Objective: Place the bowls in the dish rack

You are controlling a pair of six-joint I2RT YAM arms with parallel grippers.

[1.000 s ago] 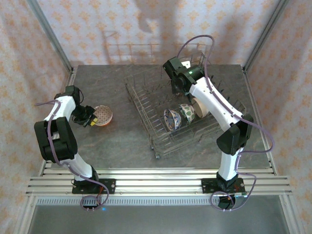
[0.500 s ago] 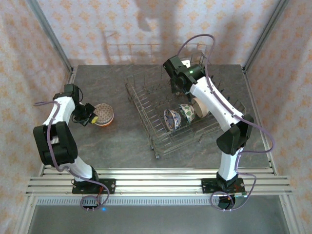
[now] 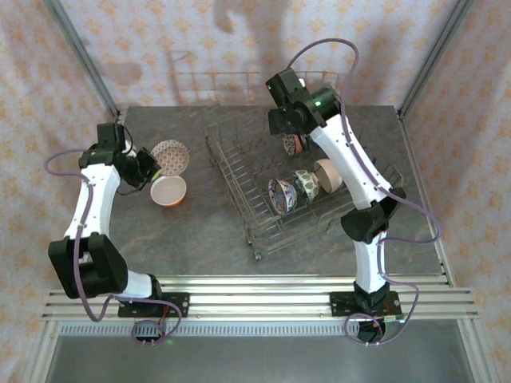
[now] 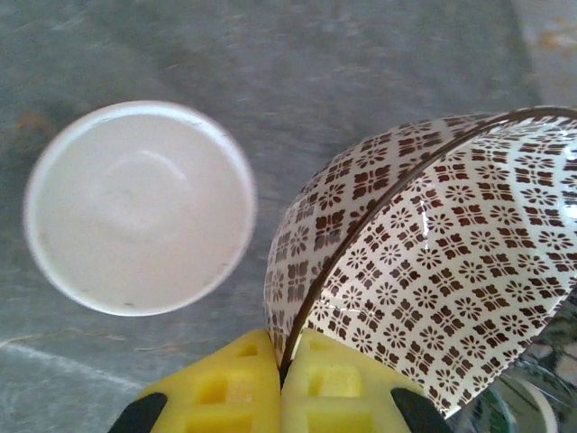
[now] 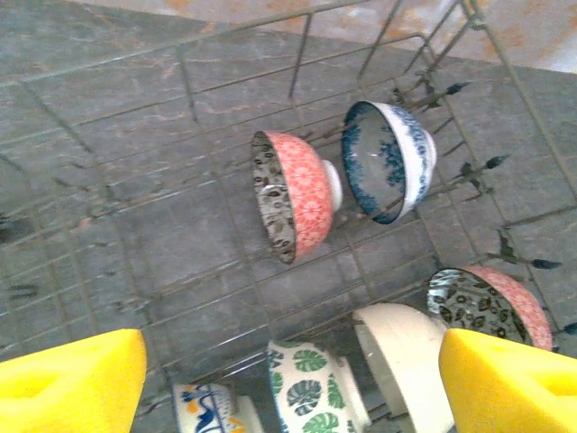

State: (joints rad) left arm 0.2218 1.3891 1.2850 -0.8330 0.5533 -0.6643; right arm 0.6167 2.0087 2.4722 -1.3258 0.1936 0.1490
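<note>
Your left jaws were clamped on the rim of the brown-patterned bowl (image 4: pixel 433 271), its edge pinched between the two yellow pads (image 4: pixel 225 388). That bowl hung tilted above the counter (image 3: pixel 200 231), its patterned inside turned up toward the top camera. The orange bowl (image 3: pixel 168 191) sat upright on the counter just beside it, on the near side, showing its plain white inside in the left wrist view. The two bowls were apart. Both were left of the dish rack (image 3: pixel 231 171), with bare counter between them and its wire side.

Your right jaws stood wide apart with nothing between them, hovering over the far part of the rack. Below them, in the right wrist view, a pinkish-red bowl (image 5: pixel 297 194) and a blue-and-white bowl (image 5: pixel 392 161) stood on edge side by side among the tines. Nearer the pads were a second pinkish-red bowl (image 5: pixel 487 307) with a dark inside, a cream bowl (image 5: pixel 406 361), a green leaf bowl (image 5: pixel 311 383) and a blue-patterned bowl (image 5: pixel 207 406) cut off at the frame edge.
</note>
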